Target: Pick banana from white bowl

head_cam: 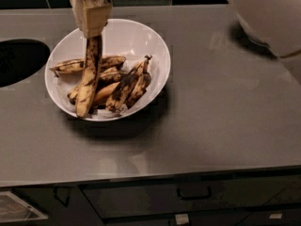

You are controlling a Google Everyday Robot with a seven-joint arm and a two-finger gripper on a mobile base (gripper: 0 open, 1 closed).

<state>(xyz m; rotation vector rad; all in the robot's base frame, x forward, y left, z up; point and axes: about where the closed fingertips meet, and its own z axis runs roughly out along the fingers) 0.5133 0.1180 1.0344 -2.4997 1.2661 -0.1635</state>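
Camera view: banana (pixel 89 76) in end effector (pixel 93 28)

The gripper (pixel 92 28) hangs at 11 o'clock in the view, pointing down at a slight tilt. Its tan fingers (pixel 96 17) are clamped on the dark upper end of the banana (pixel 89 79). A bulky white arm segment (pixel 268 18) fills the 2 o'clock corner.
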